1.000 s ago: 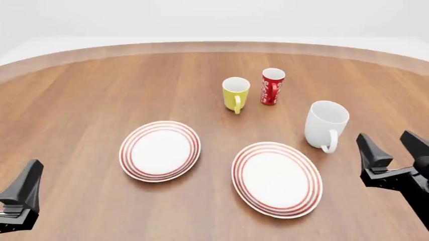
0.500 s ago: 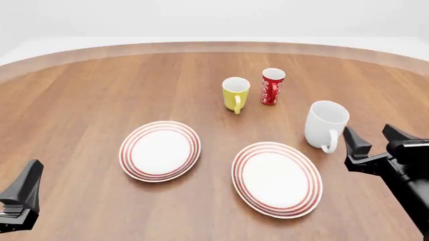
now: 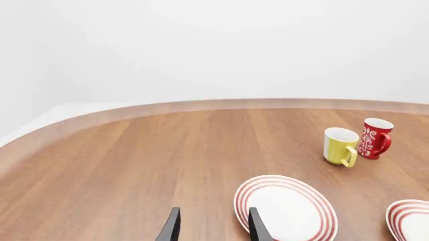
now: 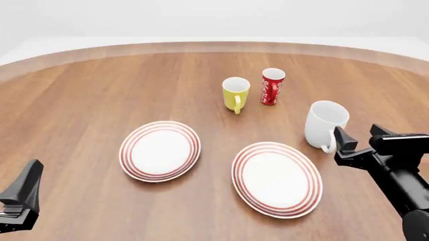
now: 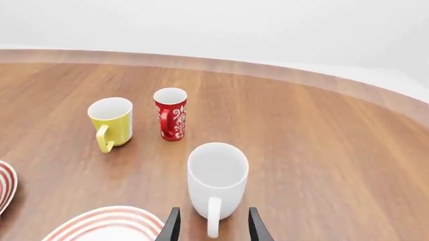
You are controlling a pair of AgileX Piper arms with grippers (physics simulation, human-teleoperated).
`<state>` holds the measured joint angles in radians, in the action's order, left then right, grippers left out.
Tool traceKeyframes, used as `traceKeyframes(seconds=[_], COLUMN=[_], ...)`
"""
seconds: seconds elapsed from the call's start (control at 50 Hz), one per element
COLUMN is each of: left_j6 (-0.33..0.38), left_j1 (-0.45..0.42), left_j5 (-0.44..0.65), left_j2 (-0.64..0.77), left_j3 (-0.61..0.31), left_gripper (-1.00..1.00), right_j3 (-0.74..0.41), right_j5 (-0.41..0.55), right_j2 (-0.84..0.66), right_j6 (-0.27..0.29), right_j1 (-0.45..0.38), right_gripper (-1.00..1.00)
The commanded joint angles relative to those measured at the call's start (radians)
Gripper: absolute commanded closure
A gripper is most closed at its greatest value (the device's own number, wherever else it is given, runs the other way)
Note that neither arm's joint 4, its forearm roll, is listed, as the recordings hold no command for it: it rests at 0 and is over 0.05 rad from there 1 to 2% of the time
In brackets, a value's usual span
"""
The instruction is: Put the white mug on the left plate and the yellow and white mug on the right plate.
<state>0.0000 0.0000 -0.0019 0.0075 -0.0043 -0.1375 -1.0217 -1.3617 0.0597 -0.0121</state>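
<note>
Glossy white mug [image 4: 326, 123] w/ loop handle — right tool [image 4: 362, 139] open beside it.

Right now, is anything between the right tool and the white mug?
No. In the right wrist view the white mug stands just ahead of the open right tool, its handle pointing into the gap; only bare tabletop between.

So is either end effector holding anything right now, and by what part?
Nothing is held. The right end effector is open just behind the white mug's handle; the left end effector is open too.
</note>
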Motion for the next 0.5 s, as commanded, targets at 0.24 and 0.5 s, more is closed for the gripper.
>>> traceKeyframes(seconds=[0.24, 0.5], left_j6=[0.0, 0.0], left_j1=[0.0, 0.0], left_j5=[0.0, 0.0], left_j2=[0.0, 0.0], left_j3=[0.0, 0.0], left_gripper=[-1.0, -1.0], right_j3=[-0.045, -0.08], right_j5=[-0.09, -0.115], right_j2=[-0.177, -0.26], right_j6=[0.003, 0.004], right_j1=[0.012, 0.009], right_gripper=[-1.0, -1.0])
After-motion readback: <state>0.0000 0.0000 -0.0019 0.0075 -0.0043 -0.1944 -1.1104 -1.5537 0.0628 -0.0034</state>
